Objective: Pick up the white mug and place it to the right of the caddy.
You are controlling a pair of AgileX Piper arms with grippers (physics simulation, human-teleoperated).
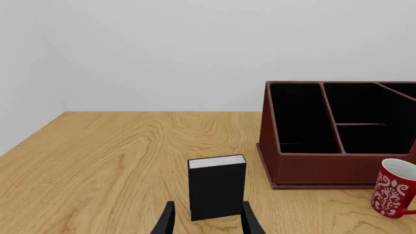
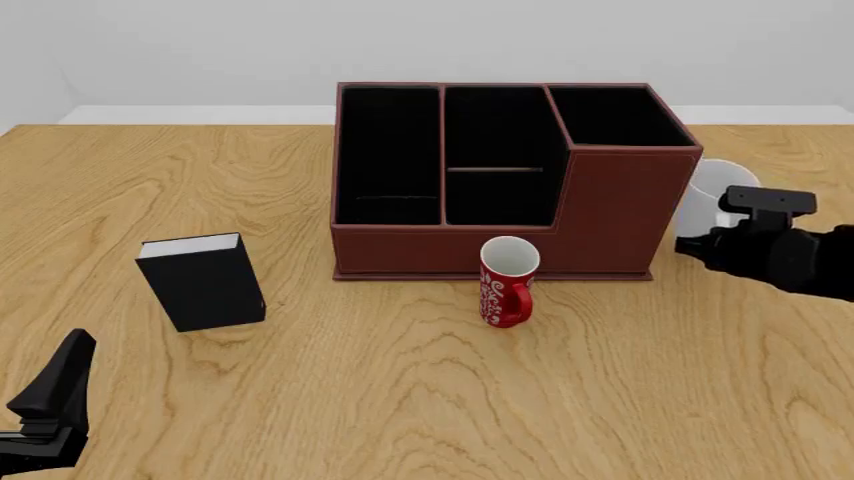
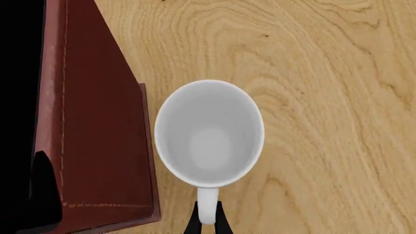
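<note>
Right gripper [image 3: 206,223] clamps the white mug [image 3: 209,134] by its handle, upright, just right of the caddy [image 3: 97,122]; left jaws open.

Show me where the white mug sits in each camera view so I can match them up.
Front view: the white mug stands at the right, beside the caddy's tall end, partly behind the right gripper.
Left wrist view: not in it; only the red mug shows.
Right wrist view: centre, seen from above, its handle between the gripper's fingers.
Shared landmark: the caddy.
</note>
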